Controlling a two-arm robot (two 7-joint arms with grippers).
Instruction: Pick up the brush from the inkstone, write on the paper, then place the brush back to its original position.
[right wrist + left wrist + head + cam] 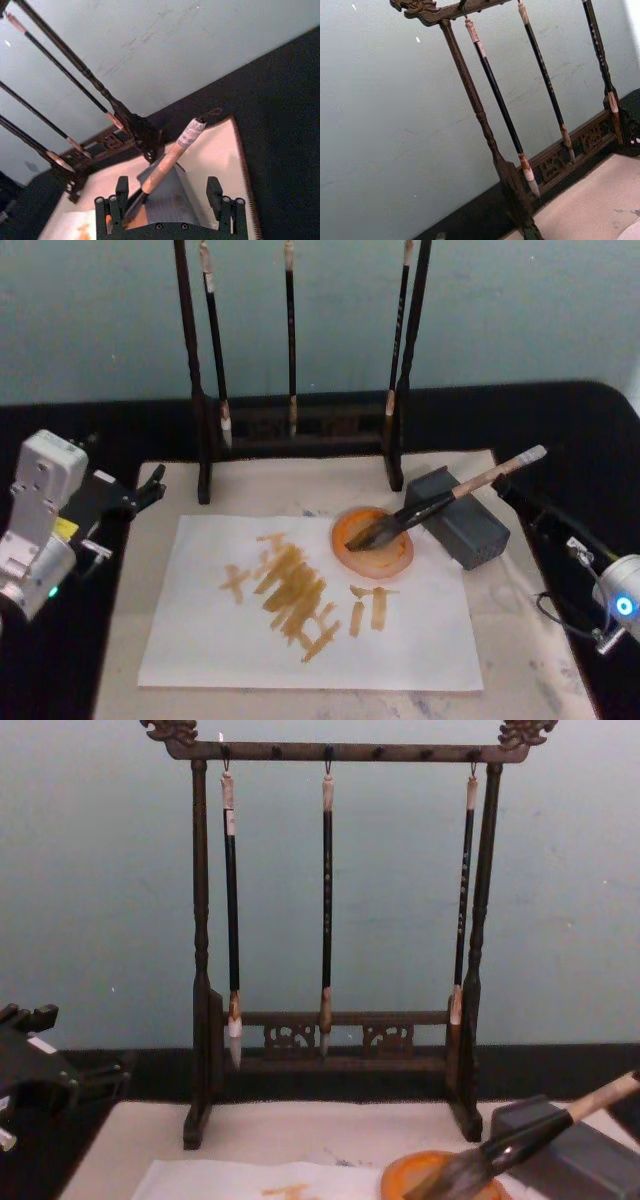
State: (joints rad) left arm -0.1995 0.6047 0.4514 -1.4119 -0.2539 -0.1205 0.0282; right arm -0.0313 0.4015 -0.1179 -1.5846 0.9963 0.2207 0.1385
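The brush (455, 493) lies slanted across the grey inkstone (468, 525), its pale handle end pointing up to the right and its dark bristles resting in an orange dish (372, 542). My right gripper (512, 492) sits close to the handle end. In the right wrist view the right gripper (168, 189) is open, and the brush handle (172, 152) runs between its fingers (121, 189) without being clamped. The white paper (300, 625) with orange strokes lies in front of the dish. My left gripper (148, 486) rests parked at the table's left edge.
A dark wooden rack (205, 440) with three thin hanging brushes (327, 900) stands at the back of the cream mat (520, 640). Black tabletop (600, 440) surrounds the mat. The rack's right post (400, 420) stands close behind the inkstone.
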